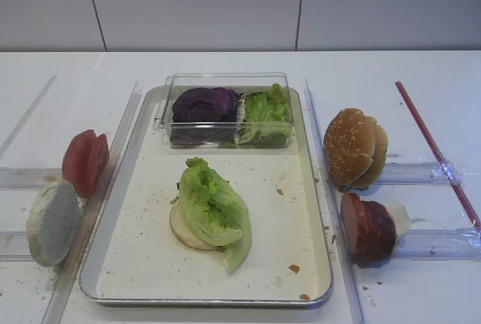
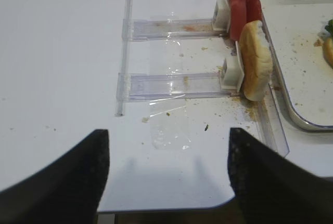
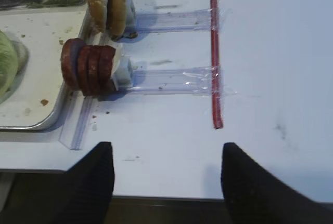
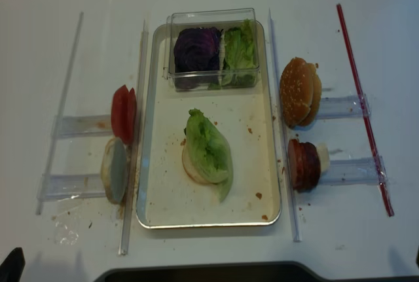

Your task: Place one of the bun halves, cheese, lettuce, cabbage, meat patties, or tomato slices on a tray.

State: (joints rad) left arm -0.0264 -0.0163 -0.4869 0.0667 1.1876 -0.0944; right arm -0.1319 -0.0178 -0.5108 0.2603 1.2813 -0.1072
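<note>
We see the tray (image 1: pixel 143 234) in the middle of the white table (image 1: pixel 421 76), with one lettuce (image 1: pixel 214 207) leaf lying on a pale bun half (image 1: pixel 183 231) near the tray's centre; the clear box (image 1: pixel 225 83) at the tray's far end holds purple cabbage (image 1: pixel 204 104) and more green leaves. Left of the tray, tomato slices (image 1: pixel 84 160) and another pale bun half (image 1: pixel 52 222) stand on edge in clear holders. Right of it stand sesame bun halves (image 1: pixel 353 147), then meat patties (image 1: pixel 367 228) with cheese (image 1: pixel 398 217) behind them, beside a red strip (image 1: pixel 436 151). Left gripper (image 2: pixel 166 174) and right gripper (image 3: pixel 164 180) both hang above the table, jaws wide apart, holding nothing, well clear of the food
</note>
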